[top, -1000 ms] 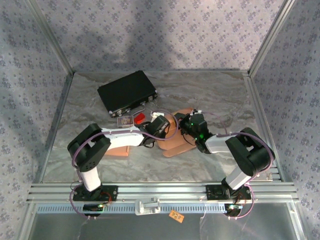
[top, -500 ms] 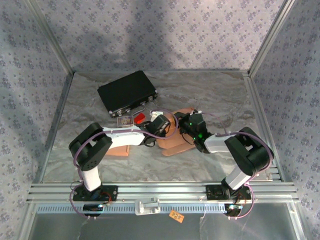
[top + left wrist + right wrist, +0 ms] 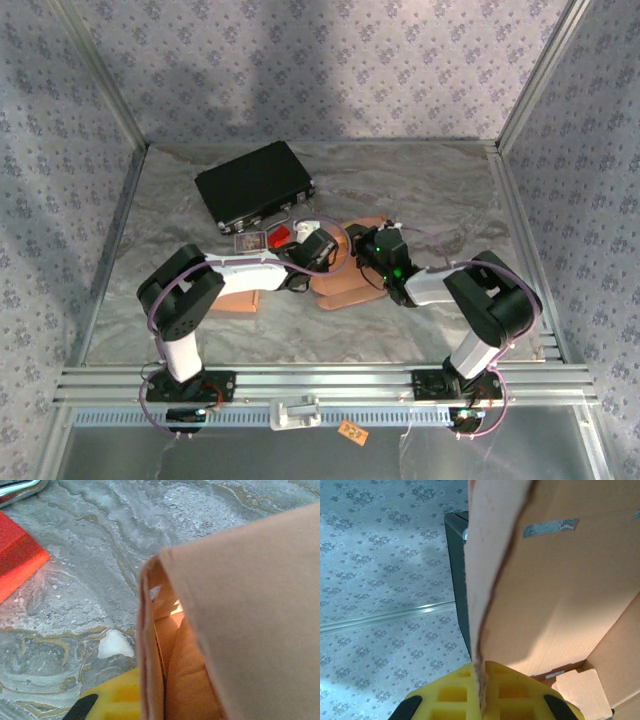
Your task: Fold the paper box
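The plain brown paper box [image 3: 345,285] lies mid-table [image 3: 430,190], near of a black case [image 3: 255,183]. The left pincer [image 3: 330,255] clamps its left wall. The right pincer [image 3: 481,702] clamps an upright flap with a slot cut in it.

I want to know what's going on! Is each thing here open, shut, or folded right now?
paper box: partly folded, not closed
left pincer: shut on the paper box wall
right pincer: shut on a paper box edge
black case: closed, lying flat
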Robot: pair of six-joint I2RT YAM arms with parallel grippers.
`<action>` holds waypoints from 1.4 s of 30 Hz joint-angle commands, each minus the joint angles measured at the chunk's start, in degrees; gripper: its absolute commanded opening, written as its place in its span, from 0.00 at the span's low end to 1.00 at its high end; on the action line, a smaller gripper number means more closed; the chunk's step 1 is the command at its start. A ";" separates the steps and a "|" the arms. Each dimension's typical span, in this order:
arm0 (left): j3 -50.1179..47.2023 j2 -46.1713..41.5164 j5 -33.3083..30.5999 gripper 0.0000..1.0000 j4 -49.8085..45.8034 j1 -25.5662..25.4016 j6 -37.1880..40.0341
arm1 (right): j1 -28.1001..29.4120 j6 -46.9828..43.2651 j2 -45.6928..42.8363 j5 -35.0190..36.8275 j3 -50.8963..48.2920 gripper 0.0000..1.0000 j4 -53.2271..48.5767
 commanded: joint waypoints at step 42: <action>27.67 -2.37 24.97 0.00 -49.36 8.56 -6.92 | -13.11 -44.63 2.29 -15.64 59.26 0.45 -94.97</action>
